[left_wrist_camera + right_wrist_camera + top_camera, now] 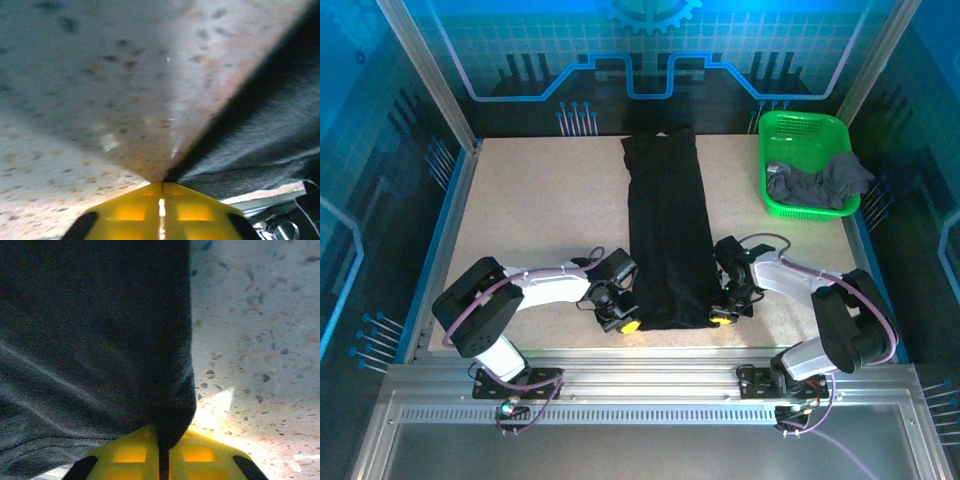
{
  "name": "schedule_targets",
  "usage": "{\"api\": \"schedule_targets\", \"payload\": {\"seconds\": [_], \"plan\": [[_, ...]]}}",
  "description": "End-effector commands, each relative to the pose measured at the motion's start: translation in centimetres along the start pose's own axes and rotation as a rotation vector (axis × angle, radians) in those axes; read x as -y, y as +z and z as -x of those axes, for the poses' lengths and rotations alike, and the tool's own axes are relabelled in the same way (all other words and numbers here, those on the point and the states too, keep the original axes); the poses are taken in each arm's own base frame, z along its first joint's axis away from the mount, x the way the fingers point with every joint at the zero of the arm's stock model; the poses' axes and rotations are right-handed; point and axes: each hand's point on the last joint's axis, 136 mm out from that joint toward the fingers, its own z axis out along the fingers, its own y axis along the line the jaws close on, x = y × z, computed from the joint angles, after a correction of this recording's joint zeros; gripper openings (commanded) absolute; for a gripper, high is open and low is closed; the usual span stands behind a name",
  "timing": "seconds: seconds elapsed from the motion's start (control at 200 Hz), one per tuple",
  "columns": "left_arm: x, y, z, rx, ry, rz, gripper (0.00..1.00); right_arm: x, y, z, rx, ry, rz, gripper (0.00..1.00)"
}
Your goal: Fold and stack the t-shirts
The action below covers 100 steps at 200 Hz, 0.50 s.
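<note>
Left claw [161,186] and right claw [162,436] pinch black t-shirt [668,240] corners.

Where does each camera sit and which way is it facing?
Top external: above and behind the arms, looking down on the table; both arms show, left fingers and right fingers at the near corners of the black t-shirt.
Left wrist: low over the table, looking past its yellow fingers at the shirt's corner.
Right wrist: likewise, fingers shut on the shirt.
Shared: black t-shirt and tabletop in all.

Speckled beige tabletop [540,220]. Black t-shirt [667,235] lies flat down ctr as a long strip. Green mesh basket [805,135] at far-R corner.
</note>
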Motion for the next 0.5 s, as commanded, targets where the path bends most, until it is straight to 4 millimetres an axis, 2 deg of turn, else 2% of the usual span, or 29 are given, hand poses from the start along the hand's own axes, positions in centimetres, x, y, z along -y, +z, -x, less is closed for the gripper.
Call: {"api": "schedule_targets", "payload": {"seconds": [0.0, 0.1, 0.27, 0.495], "plan": [[2.1, 0.6, 0.8, 0.066, 0.052, -0.091, 0.00, -1.1, -0.4, -0.7, 0.008, -0.027, 0.015, 0.03], [1.1, 0.2, -0.2, 0.050, 0.042, -0.085, 0.00, -1.0, -0.6, -1.7, 0.002, -0.032, 0.006, 0.00], [-0.9, 0.2, -2.2, 0.002, 0.007, -0.096, 0.00, -0.7, -1.0, -3.3, -0.015, -0.051, -0.025, 0.00], [-0.1, 0.5, -4.2, -0.043, 0.035, -0.147, 0.00, -0.1, -2.1, -4.9, -0.018, -0.041, -0.033, 0.00]]}}
